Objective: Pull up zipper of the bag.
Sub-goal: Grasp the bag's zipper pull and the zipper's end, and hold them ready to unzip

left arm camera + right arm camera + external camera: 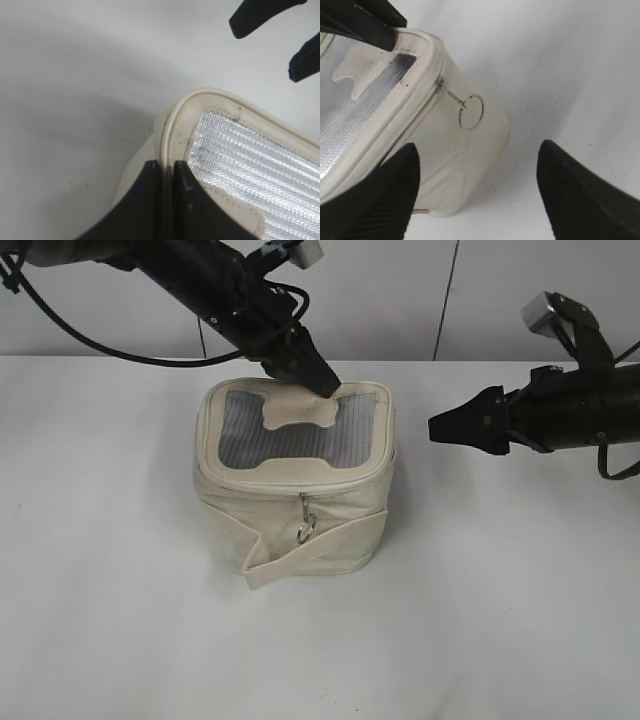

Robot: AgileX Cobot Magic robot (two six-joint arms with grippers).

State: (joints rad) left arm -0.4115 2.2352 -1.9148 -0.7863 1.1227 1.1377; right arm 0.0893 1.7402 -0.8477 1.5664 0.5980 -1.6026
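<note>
Cream bag [295,480], ring pull [471,112] visible in exterior and right wrist views

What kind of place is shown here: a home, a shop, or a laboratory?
Probably a laboratory or test bench. A bare white table stands against a plain pale wall, and it carries only one cream bag, with the left hand on its lid and the right hand beside it.

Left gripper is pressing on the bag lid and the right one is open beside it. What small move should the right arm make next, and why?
Probably ease the right gripper forward toward the silver ring pull and bring its open jaws around it. The pull hangs free on the bag wall ahead of the jaws, untouched, while the left gripper, shut, rests on the lid's far edge, apparently steadying it.
</note>
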